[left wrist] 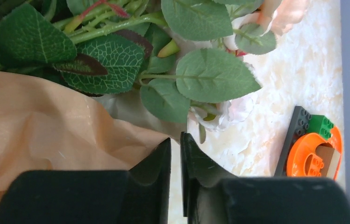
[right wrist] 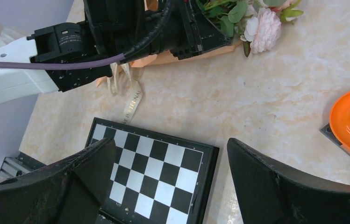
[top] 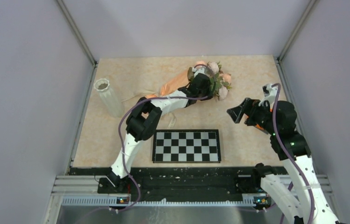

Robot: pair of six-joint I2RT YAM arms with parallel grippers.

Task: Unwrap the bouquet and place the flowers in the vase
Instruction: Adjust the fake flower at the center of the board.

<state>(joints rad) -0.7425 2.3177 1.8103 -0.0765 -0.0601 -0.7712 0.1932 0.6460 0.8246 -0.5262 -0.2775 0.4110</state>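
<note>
On your marbled table [top: 247, 84] between grey walls [top: 23, 93], bouquet [top: 177, 86] lying far centre, left tool [left wrist: 175, 149] nearly together at its paper, right tool [right wrist: 171, 142] wide apart over open table at right, vase [top: 109, 96] upright by left edge.

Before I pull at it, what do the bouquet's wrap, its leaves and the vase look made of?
Wrap: thin matte peach paper or nonwoven sheet, judging by its soft creases. Leaves: artificial, probably fabric or plastic; dull surface, pressed-looking veins. Vase: white, ribbed, matte; ceramic or plastic, too far to tell.
</note>
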